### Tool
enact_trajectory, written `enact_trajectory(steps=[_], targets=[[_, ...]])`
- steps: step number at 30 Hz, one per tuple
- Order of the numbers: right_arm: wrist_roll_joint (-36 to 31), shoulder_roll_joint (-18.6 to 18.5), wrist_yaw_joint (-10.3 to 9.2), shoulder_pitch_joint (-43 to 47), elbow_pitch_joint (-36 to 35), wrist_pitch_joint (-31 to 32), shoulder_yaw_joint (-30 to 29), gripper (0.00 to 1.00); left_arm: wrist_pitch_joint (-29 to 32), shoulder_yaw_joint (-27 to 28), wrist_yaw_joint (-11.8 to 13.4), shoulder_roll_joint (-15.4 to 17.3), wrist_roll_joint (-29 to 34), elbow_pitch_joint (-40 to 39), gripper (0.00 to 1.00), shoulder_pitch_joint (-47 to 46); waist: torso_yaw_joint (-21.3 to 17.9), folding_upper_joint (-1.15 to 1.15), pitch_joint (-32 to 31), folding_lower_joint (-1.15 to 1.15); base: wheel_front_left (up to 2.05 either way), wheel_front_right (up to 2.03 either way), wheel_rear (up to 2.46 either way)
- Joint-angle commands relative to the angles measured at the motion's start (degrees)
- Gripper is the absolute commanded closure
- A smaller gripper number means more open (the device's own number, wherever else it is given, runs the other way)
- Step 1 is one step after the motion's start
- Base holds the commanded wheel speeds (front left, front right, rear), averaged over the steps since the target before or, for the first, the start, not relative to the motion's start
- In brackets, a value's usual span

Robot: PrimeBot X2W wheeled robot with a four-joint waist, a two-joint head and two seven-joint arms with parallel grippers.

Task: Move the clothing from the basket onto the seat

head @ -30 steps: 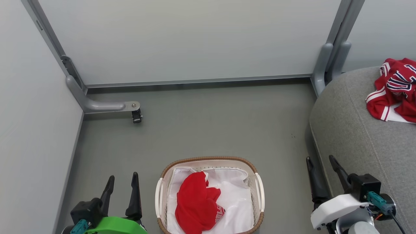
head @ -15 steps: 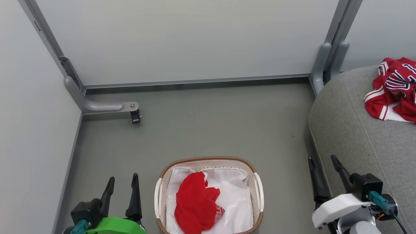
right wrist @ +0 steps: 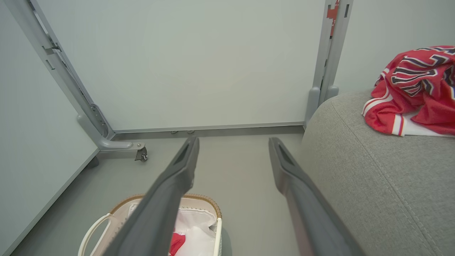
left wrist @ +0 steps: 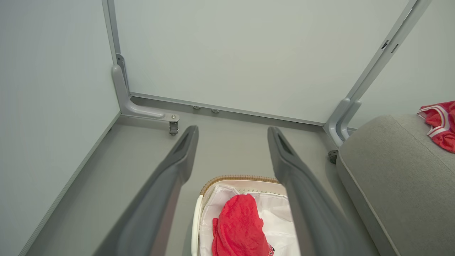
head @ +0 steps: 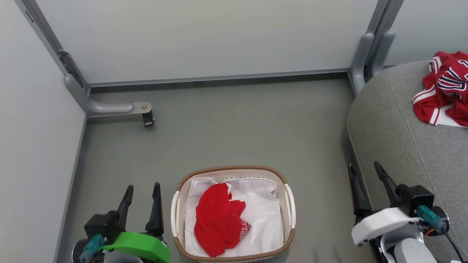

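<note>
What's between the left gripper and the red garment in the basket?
Head view: between the left gripper and the red garment lie a strip of grey floor, the basket wall with its handle, and some white liner.

Open floor (head: 237, 124) across frame centre, above basket (head: 230, 168). Top and left closed by panel walls (head: 204, 36). Upper left: caster bracket (head: 140, 108) juts out. Right side blocked by seat (head: 395, 138). Basket mouth open from above.

Small oval white plastic basket with brown woven-look rim (head: 230, 169) on grey floor (head: 237, 124), between left gripper (head: 143, 185) and right gripper (head: 363, 164); lettered red garment (head: 215, 219) inside, on white liner sheet (head: 265, 223); red trimmed jersey (head: 446, 91) on large grey fabric seat (head: 395, 128), right of basket.
</note>
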Motion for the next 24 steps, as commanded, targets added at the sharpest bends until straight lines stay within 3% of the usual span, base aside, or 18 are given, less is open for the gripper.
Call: enact_trajectory(steps=[1, 11, 24], targets=[[-0.46, -0.26, -0.06, -1.08, -0.54, -0.26, -0.2, 0.0, 0.03, -0.6, -0.24, -0.01, 0.77, 0.02, 0.0, -1.86, -0.41, 0.0, 1.98, 0.0, 0.0, 0.0, 0.0], [-1.65, -0.24, -0.06, -8.06, -3.41, -0.26, 0.39, 0.0, 0.35, -5.81, -0.84, 0.48, 3.34, 6.61, 0.0, -15.67, -3.47, 0.0, 13.15, 0.0, 0.0, 0.0, 0.0], [1.25, -0.2, -0.06, -18.87, -7.06, -0.26, 2.7, 0.0, 1.88, -13.53, -1.09, 1.42, 7.2, 26.03, 0.0, -32.09, -11.31, 0.0, 31.48, 0.0, 0.0, 0.0, 0.0]])
